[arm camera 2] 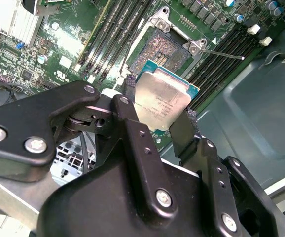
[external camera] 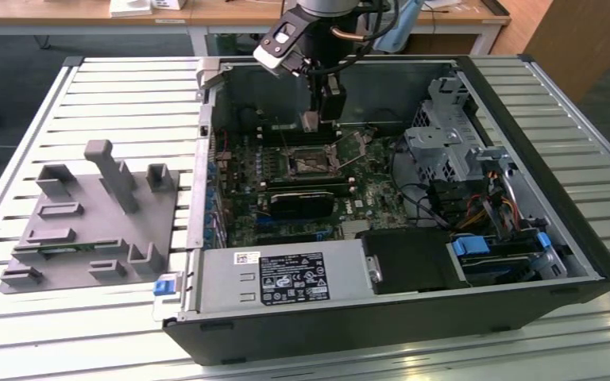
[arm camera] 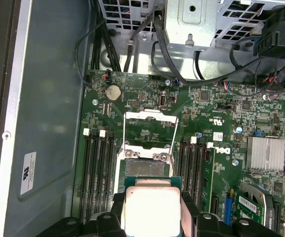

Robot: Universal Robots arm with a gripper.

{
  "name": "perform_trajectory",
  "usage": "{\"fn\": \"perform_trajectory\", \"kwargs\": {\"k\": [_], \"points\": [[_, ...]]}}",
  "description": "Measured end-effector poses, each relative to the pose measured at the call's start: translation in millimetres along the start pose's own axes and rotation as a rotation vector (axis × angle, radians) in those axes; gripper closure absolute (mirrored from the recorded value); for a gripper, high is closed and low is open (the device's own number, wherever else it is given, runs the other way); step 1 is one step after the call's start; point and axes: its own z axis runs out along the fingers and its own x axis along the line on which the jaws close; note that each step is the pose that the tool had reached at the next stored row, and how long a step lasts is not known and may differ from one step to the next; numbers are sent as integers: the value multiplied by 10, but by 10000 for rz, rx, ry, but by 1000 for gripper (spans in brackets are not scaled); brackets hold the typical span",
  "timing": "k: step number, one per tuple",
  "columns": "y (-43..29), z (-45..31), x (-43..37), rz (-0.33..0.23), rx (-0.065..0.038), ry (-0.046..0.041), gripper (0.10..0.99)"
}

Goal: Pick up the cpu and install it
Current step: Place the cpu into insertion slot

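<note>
Gripper (external camera: pixel 323 119) clamped on the cpu (arm camera 2: pixel 162 101), held above the motherboard (arm camera: pixel 206 98) near the open socket (arm camera 2: pixel 163 49) (load plate (arm camera: pixel 150 114) raised). Install step in hand; seating calls for squared alignment.

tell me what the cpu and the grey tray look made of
cpu: metal top, silver-grey with a soft sheen; the green rim looks like circuit board. tray: probably plastic, matte grey, even in colour with no glare.

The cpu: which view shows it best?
Second wrist view: the cpu shows nearly its whole metal top, gripped between the fingers. The first wrist view crops it; the exterior view shows a small pale sliver.
</note>
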Motion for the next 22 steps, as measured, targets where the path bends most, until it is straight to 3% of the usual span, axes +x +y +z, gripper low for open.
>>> {"fn": "perform_trajectory", "kwargs": {"k": [5,6,7,22], "points": [[0,1,0,0,0,0,557],[-1,32,0,0,0,0,557],[-6,140,1,0,0,0,557],[-7,157,1,0,1,0,557]]}}
